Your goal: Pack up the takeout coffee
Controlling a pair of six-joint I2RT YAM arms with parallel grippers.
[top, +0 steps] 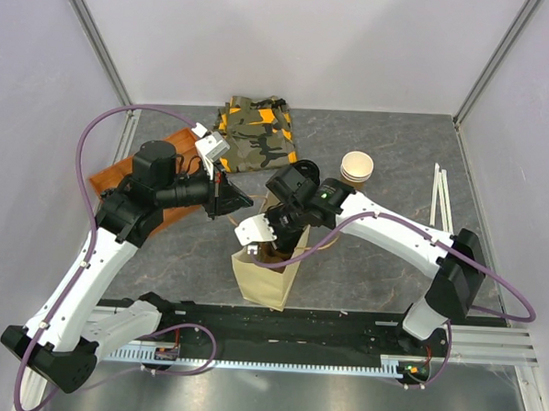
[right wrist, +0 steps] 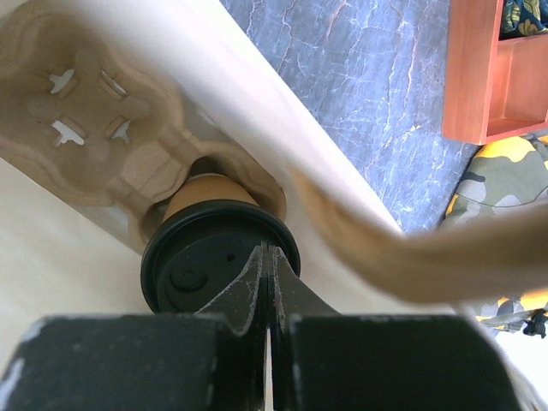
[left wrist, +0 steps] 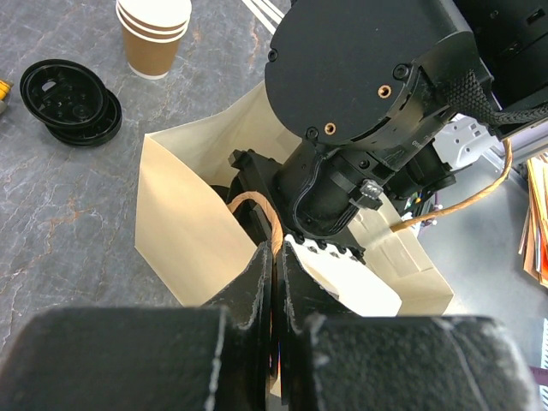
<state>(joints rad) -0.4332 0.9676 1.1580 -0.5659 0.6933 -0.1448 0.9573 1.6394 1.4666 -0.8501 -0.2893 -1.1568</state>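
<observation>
Two closed grippers, one cup down in the bag.
Right gripper (right wrist: 268, 259) has its jaws pressed together, empty, just over the lid of the takeout coffee (right wrist: 201, 257), seated in a pulp carrier (right wrist: 94, 111) inside the paper bag (left wrist: 171, 214); left gripper (left wrist: 276, 257) pinches the bag's handle (left wrist: 257, 204). The cup is probably light and crushable, its lid slick: best gripped gently around the wall.

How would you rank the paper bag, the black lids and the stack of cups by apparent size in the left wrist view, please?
Largest: paper bag.
Next, black lids and stack of cups look alike; the cups are cut off by the frame edge, so unranked.
</observation>
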